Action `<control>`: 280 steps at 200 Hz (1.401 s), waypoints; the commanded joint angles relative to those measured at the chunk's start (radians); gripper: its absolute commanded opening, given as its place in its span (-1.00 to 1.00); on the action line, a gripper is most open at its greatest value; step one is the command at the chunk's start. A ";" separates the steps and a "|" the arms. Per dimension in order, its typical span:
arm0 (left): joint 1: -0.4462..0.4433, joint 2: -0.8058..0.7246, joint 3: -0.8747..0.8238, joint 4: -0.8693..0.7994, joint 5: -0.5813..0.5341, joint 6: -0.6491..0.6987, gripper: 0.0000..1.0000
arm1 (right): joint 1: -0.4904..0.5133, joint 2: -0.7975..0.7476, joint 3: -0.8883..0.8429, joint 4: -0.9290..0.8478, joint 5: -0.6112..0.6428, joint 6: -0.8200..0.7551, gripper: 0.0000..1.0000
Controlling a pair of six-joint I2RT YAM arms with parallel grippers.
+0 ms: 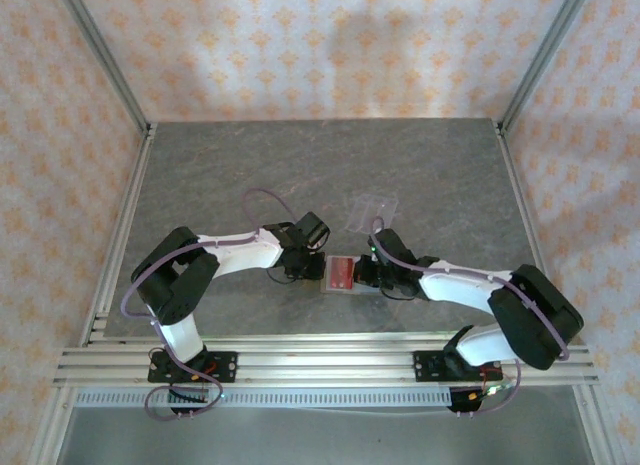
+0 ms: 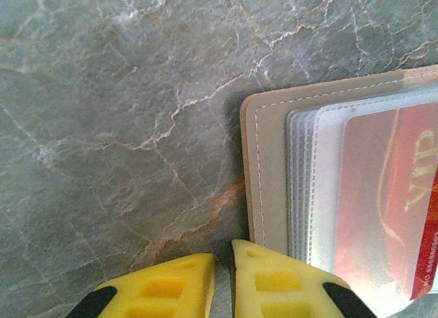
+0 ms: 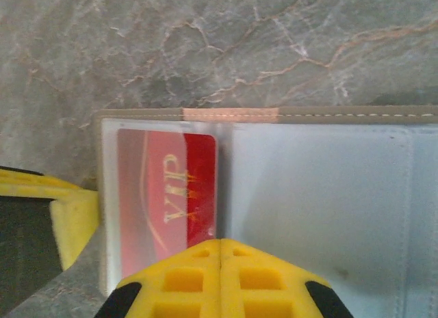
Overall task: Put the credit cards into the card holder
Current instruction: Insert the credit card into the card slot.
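Note:
The tan card holder (image 1: 345, 292) lies open and flat on the grey table, clear sleeves up (image 3: 321, 195). A red credit card (image 3: 171, 188) marked VIP sits partly inside the left sleeve, with a bright red strip sticking out toward the fold (image 1: 340, 273). My right gripper (image 3: 220, 243) is shut, its tips resting against the card's near edge. My left gripper (image 2: 222, 253) stands at the holder's outer edge (image 2: 263, 161), its fingers a narrow slit apart with nothing between them. One of its fingers (image 2: 274, 277) overlaps the tan border next to the card (image 2: 383, 195).
A clear slotted plastic rack (image 1: 372, 211) lies on the table just beyond the right gripper (image 1: 366, 275). Metal frame posts (image 1: 100, 55) and patterned walls close in the table on three sides. An aluminium rail (image 1: 320, 363) runs along the near edge.

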 commanded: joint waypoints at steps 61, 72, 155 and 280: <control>-0.042 0.112 -0.042 0.092 0.020 -0.003 -0.69 | 0.009 0.080 0.038 0.043 -0.010 0.009 -1.00; -0.045 0.132 -0.040 0.098 0.023 -0.005 -0.69 | 0.011 0.084 0.047 0.042 -0.010 0.009 -1.00; -0.073 0.143 -0.044 0.121 0.019 -0.031 -0.70 | 0.061 0.097 0.060 0.084 0.003 0.056 -0.82; -0.081 0.135 -0.086 0.140 -0.004 -0.043 -0.70 | -0.115 -0.255 -0.008 -0.336 0.252 0.023 0.07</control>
